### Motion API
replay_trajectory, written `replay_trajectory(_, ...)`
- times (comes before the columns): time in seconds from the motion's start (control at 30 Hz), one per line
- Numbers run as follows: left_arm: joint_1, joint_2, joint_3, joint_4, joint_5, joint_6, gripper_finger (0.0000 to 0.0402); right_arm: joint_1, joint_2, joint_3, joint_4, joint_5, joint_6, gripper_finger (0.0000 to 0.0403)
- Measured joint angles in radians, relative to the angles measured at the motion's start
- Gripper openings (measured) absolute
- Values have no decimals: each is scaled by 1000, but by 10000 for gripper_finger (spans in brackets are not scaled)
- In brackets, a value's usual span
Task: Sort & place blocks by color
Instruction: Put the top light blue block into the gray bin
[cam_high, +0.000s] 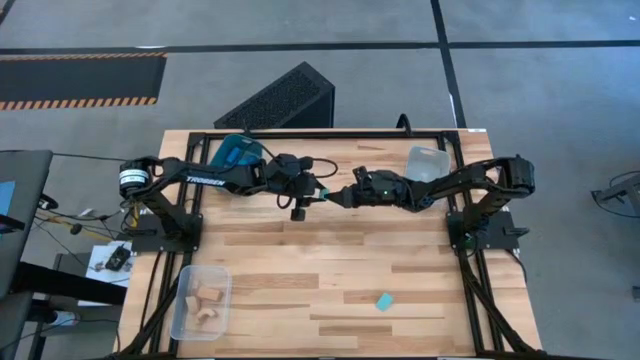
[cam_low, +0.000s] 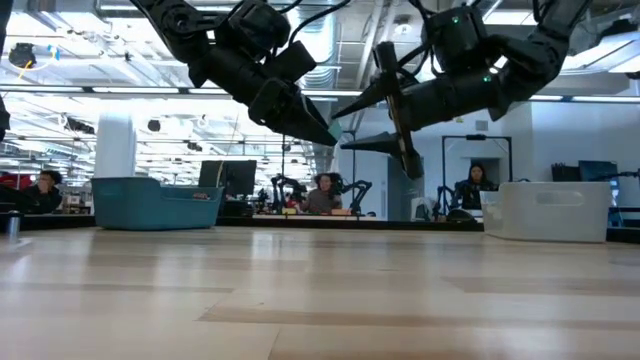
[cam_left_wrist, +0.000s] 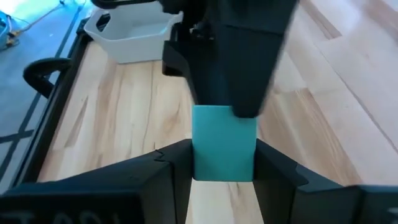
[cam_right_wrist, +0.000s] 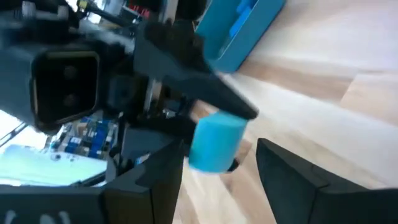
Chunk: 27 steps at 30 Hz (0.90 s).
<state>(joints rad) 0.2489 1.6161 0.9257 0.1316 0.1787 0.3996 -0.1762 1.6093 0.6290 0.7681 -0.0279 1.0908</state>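
Note:
A light cyan block (cam_left_wrist: 224, 146) is held in the air over the middle of the table, where both arms meet (cam_high: 325, 196). My left gripper (cam_left_wrist: 224, 163) reaches in from the table's left and is shut on it. My right gripper (cam_right_wrist: 221, 152) comes from the right and is open. Its fingers stand on either side of the same block (cam_right_wrist: 214, 143), with a clear gap on one side. A second cyan block (cam_high: 384, 300) lies flat on the table near the front edge. Tan wood blocks (cam_high: 207, 297) lie in the near-left clear bin. My left gripper pinches the cyan block between its two fingers, one finger (cam_left_wrist: 171, 168) on each of two opposite side faces (cam_left_wrist: 200, 155). The fingers come in slanting down from the table's left. The block is lifted clear of the table.
A teal bin (cam_high: 237, 152) holding dark blue blocks sits at the far left. A clear bin (cam_high: 427, 163) sits at the far right, and another clear bin (cam_high: 186, 310) at the near left corner. People sit at desks beyond the table in the low view.

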Motion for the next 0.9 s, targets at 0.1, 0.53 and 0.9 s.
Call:
replay_trajectory(0.1,1,0,0,-3,-2,0,117,-25,0,6,-6,-2,0,223)
replay_trajectory(0.53,2,0,0,1,-72,4,122,-59,0,107,-202,-100,-26,205)
replay_trajectory(0.9,3,-1,0,18,-79,-25,123,-82,0,155,-256,-120,-52,162)
